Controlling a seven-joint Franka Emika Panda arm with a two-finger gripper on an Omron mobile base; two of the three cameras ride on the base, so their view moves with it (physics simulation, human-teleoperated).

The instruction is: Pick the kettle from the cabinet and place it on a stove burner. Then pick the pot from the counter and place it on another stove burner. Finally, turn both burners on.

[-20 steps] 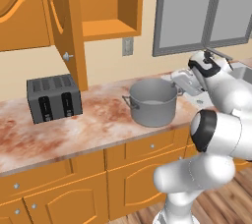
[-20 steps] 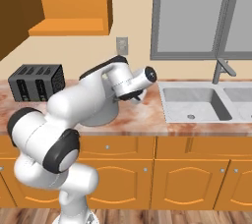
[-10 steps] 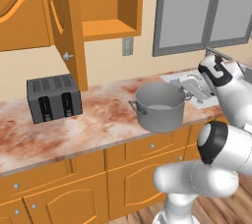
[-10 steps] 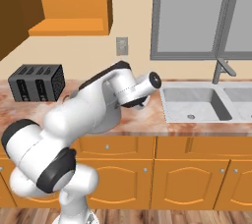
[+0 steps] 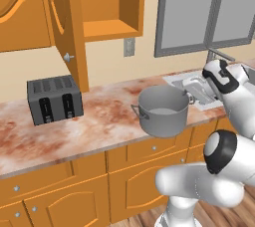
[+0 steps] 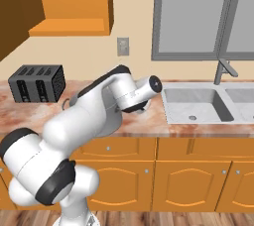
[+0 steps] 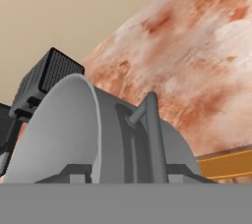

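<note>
The claw (image 7: 125, 171) clamps half-open on the rim of the pot (image 5: 163, 110), lifted over the counter (image 5: 74, 129); rigid, likely weighty and slick, tilting from one-sided hold.

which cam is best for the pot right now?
Left base view: the whole pot shows, open top, both side handles, lifted past the counter edge. Hand view shows a close slice of its wall and one loop handle. In the right base view the arm hides nearly all of it.
</note>
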